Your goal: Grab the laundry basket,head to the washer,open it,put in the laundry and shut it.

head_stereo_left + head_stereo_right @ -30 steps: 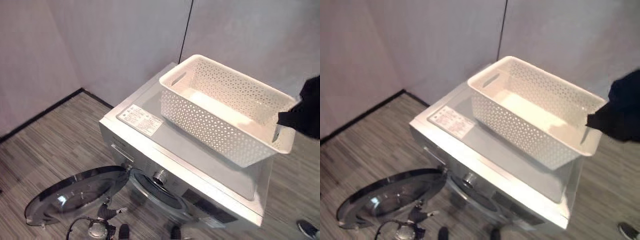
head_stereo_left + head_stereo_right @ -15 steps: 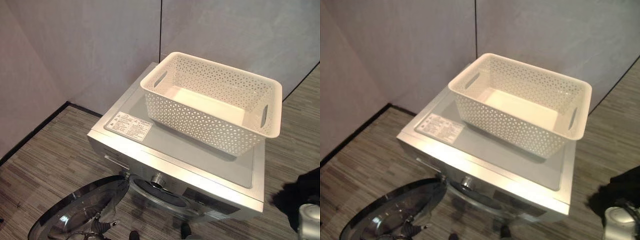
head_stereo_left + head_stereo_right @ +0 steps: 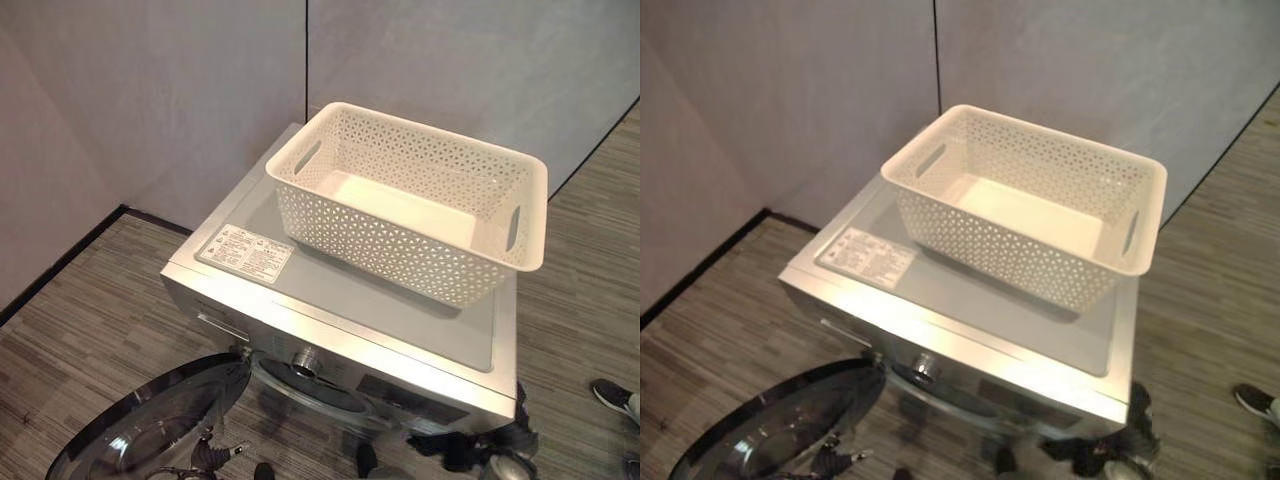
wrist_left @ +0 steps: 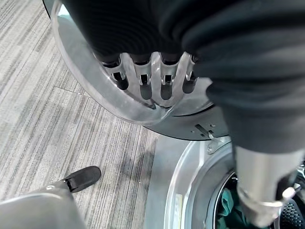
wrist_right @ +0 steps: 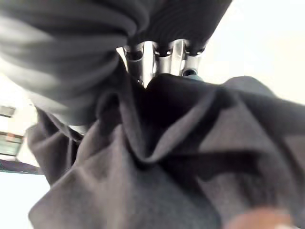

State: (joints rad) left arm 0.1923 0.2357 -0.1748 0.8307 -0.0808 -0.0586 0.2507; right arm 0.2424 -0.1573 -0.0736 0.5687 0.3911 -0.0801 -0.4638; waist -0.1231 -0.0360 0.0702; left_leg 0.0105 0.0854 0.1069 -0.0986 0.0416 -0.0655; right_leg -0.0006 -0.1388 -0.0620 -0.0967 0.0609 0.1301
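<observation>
I am gripping a dark garment [image 5: 157,157] in the curled right hand [image 5: 162,55]; it is hanging soft and limp, bunching easily. Left hand [image 4: 152,76] is hooking the washer door [image 4: 119,102].

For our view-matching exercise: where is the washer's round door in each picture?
Left eye view: door, lower left, swung open.
Right eye view: door, lower left.
Left wrist view: its rim, gripped by the left hand.
Right wrist view: right hand gripping dark cloth instead.
Shared landmark: washer.

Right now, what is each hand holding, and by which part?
The right hand grips a dark cloth by a bunched fold. The left hand has its fingers hooked over the washer door rim.
</observation>
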